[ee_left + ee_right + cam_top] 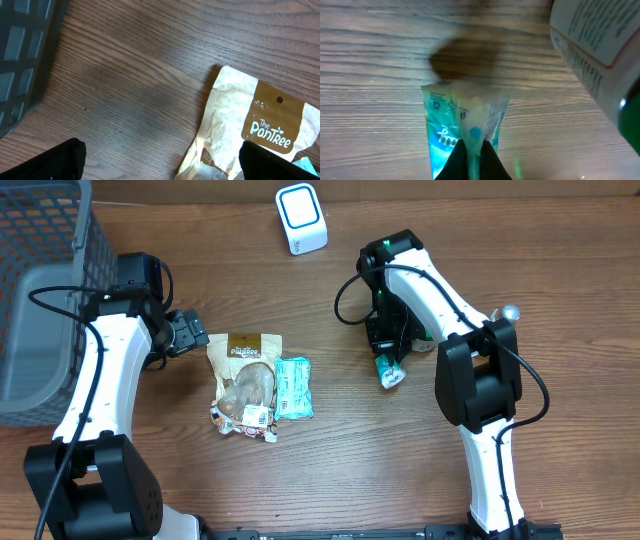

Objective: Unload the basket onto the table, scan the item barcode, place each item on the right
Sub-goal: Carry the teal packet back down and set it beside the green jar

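Pinched between the pressed-together fingers of the right gripper (pixel 471 159), a teal packet (pixel 465 117) sits at lower centre of the wrist view, its print too blurred to read. It looks held but not yet scanned. Next, its barcode must face the white scanner (pixel 301 218), upper centre overhead. Farther left, the left gripper (pixel 188 332) is spread and empty beside a brown pouch (pixel 260 125) reading "The Pantree".

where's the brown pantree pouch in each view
Overhead: brown Pantree pouch lies left of centre on the table.
Left wrist: lower right, partly cut off by the edge.
Right wrist: not in it.
Shared landmark: grey basket, at the left in overhead and left wrist.
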{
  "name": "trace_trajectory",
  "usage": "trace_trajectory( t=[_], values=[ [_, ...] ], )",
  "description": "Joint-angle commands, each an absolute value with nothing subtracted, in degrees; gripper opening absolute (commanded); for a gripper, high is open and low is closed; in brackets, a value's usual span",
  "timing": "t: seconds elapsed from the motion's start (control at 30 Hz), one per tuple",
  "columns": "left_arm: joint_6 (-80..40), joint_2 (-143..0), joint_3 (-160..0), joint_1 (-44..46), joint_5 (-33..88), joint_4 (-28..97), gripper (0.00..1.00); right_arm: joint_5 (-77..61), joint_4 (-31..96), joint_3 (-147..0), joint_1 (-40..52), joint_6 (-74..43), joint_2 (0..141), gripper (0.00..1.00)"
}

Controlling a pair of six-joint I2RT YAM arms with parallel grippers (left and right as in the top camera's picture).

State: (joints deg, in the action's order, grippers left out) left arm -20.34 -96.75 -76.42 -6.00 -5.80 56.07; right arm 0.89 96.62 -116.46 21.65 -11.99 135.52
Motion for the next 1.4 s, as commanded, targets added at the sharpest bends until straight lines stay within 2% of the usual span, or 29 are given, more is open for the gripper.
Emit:
trace_trajectory(
  t=[0.0, 0.07, 0.2, 0.27, 0.3, 0.8, 1.37],
  values=[
    [-19.1, -95.5, -76.7, -6.0, -5.7, 56.1, 0.99, 1.4, 96.2, -115.5, 21.2, -12.5, 135.8, 0.05],
    [-19.1, -95.5, -76.7, -6.0, -5.7, 56.1, 1.00, 1.4, 95.9, -115.4, 21.2, -12.5, 135.8, 0.12],
    [-19.1, -95.5, -76.7, -6.0, -5.7, 56.1, 1.00, 1.6, 95.7, -115.4, 21.2, -12.5, 135.8, 0.19],
    [-19.1, -95.5, -76.7, -6.0, -5.7, 56.1, 1.00, 2.4, 94.8, -115.4, 21.2, -12.5, 135.8, 0.35],
    [-19.1, -95.5, -76.7, -6.0, -5.7, 56.1, 1.00, 2.5, 94.4, -115.4, 21.2, -12.4, 135.8, 0.37],
    [-19.1, -95.5, -76.7, -6.0, -5.7, 56.1, 0.99, -3.4, 90.0, -115.4, 25.3, -12.0, 135.8, 0.40],
    [-19.1, -95.5, -76.7, -6.0, -5.7, 56.1, 1.00, -7.6, 91.5, -115.4, 31.7, -12.0, 135.8, 0.37]
  ],
)
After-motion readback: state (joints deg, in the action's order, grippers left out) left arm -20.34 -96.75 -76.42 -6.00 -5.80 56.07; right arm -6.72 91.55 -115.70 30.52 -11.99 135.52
